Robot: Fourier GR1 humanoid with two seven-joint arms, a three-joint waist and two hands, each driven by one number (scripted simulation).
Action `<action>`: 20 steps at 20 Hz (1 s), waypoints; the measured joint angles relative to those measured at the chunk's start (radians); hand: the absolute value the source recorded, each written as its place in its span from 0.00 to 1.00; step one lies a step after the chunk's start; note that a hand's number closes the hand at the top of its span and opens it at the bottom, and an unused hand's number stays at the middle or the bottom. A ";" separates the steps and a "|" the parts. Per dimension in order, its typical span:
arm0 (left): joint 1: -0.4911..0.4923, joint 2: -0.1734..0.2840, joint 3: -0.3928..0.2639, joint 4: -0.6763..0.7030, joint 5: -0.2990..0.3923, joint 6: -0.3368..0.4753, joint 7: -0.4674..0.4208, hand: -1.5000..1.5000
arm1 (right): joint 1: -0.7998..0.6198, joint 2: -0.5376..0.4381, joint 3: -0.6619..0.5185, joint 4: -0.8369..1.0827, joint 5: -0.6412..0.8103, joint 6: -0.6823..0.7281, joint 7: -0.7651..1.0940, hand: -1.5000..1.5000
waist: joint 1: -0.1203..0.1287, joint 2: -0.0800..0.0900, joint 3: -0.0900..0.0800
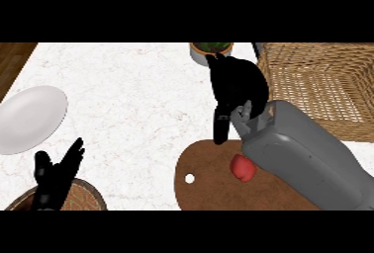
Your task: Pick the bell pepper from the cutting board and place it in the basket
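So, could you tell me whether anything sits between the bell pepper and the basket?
Only the robot's own right hand and forearm cross that line. The bell pepper lies on the cutting board, the basket is up right, and no other object shows between them.

Kitchen counter — marble top [139, 99], wooden cutting board [219, 190], wicker basket [321, 84], white plate [29, 118].

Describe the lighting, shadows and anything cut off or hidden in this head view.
Head view: light is even, with no glare on the marble counter; hardly any shadow shows under the white plate. The right hand and its forearm hide part of the cutting board and overlap the red bell pepper. The basket runs off the right edge; the left hand rests low left.
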 measured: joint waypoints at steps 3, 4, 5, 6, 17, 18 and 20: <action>0.010 0.000 0.003 -0.011 0.000 -0.002 -0.005 0.50 | -0.005 -0.010 -0.008 -0.030 -0.044 0.024 0.023 0.00 | 0.003 0.003 0.000; 0.014 -0.004 0.000 -0.013 -0.004 0.002 -0.009 0.50 | 0.002 -0.012 -0.006 -0.043 -0.053 0.028 0.031 0.00 | 0.002 0.003 0.001; 0.014 -0.001 0.004 -0.013 -0.001 -0.002 -0.005 0.50 | 0.004 -0.010 -0.005 -0.049 -0.060 0.031 0.038 0.00 | 0.002 0.005 0.001; 0.018 0.001 0.004 -0.020 -0.001 -0.004 -0.005 0.50 | 0.013 -0.014 -0.001 -0.059 -0.064 0.034 0.043 0.00 | 0.003 0.005 0.001; 0.031 0.000 0.000 -0.064 -0.015 -0.001 0.025 0.50 | 0.165 -0.052 0.030 -0.198 -0.017 0.028 0.066 0.00 | 0.020 0.020 0.002; 0.031 -0.001 0.002 -0.061 -0.015 -0.003 0.023 0.50 | 0.179 -0.050 0.036 -0.201 -0.008 0.027 0.067 0.00 | 0.021 0.021 0.002; 0.027 -0.002 0.001 -0.059 -0.019 -0.008 0.024 0.50 | 0.208 -0.056 0.050 -0.192 0.013 0.027 0.062 0.00 | 0.026 0.024 0.002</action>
